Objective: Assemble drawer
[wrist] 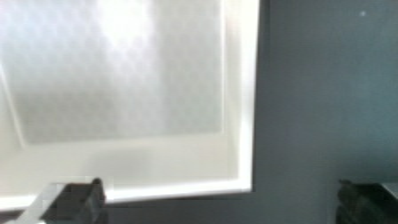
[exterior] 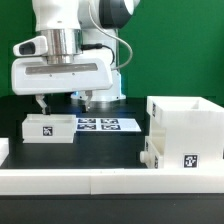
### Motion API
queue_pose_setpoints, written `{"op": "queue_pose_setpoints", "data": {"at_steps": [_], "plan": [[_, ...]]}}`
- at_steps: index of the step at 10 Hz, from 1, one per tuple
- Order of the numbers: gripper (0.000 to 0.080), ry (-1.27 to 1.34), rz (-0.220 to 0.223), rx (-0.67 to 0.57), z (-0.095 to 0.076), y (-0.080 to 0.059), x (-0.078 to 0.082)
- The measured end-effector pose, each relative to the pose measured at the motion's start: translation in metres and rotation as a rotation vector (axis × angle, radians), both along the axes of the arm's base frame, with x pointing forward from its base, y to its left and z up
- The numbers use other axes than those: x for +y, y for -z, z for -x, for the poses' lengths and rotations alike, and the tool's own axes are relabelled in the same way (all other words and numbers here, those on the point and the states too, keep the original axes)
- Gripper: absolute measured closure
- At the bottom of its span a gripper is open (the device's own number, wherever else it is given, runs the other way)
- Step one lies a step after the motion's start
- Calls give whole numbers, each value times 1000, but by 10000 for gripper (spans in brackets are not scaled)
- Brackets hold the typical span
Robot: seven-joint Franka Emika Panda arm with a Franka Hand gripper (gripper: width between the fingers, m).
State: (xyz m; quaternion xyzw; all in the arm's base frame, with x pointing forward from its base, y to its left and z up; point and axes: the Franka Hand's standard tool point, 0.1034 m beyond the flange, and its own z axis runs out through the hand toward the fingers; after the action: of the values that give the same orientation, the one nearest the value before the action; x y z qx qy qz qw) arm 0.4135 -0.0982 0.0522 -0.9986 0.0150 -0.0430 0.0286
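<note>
Nearest in the exterior view, a long low rail (exterior: 100, 181) was laid across the front of the dark table (exterior: 112, 147). Behind it, at the exterior view's right, the casing (exterior: 188, 125) was stood upright and open at the top, with a tag (exterior: 190, 160) on its near wall. Against its lower side, toward the exterior view's left, a smaller white part (exterior: 151, 151) was seen. This was probably the second tray, though its outline was merged with the casing.

Farther back, at the exterior view's left and well apart from the casing, the tray (exterior: 50, 128) was laid flat on the table. The gripper (exterior: 64, 105) was hung just above it, the jaws spread wide and nothing held between them. In the wrist view the fingers (wrist: 68, 203) were blurred. One was set over the tray's pale inside and the other over bare table, with a tray wall between them.

Just beside the tray, the marker board (exterior: 100, 124) was laid flat.
</note>
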Motion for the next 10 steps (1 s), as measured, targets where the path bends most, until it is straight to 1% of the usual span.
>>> {"op": "queue_pose_setpoints", "data": {"at_steps": [1, 5, 7, 10], "plan": [[150, -7, 8, -5, 7, 5, 4], [150, -23, 8, -2, 7, 7, 5], [150, -63, 32, -25, 19, 19, 5], [150, -104, 46, -25, 28, 37, -3]]}}
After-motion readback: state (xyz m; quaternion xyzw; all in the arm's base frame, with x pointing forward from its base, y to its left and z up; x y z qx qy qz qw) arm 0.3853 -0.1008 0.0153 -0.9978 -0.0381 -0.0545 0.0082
